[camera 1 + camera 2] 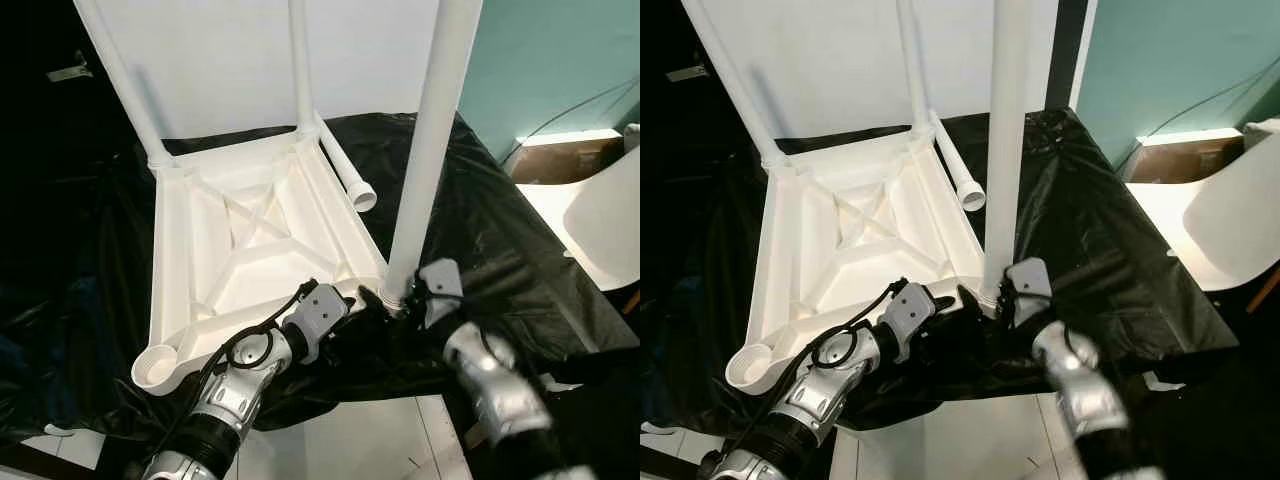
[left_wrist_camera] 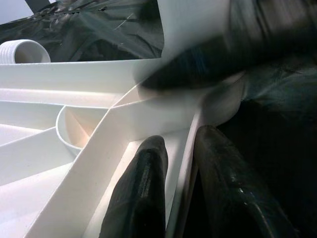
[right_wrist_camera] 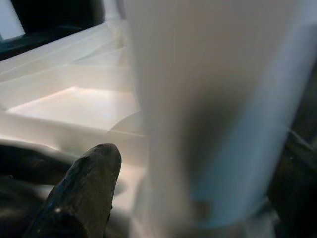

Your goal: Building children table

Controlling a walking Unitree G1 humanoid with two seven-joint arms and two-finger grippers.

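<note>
- Right gripper (image 1: 405, 295) sits at the base of the upright table leg (image 1: 432, 140), one finger (image 3: 84, 188) on each side of the tube, open around it just above the corner socket (image 1: 385, 293).
- Left gripper (image 1: 345, 300) is at the same near corner, fingers (image 2: 143, 193) pinching the rim rib of the tabletop (image 1: 250, 250); looks like a bracing hold, closed on the edge.
- Tabletop lies upside down on the counter (image 1: 500, 230), which is covered in black plastic sheet. Two far legs (image 1: 115, 70) are already standing in their corners.
- A fourth leg (image 1: 345, 175) lies loose along the tabletop's right edge, threaded end showing. Near-left socket (image 1: 157, 368) is empty.
- Step in hand, my read: seating or screwing leg three into the near-right socket. Can't tell if it's fully home.
- Next move needs: keep the leg vertical, twist from the base while the left holds the top from spinning, then check for wobble. After that, fetch the loose leg for the near-left socket.
</note>
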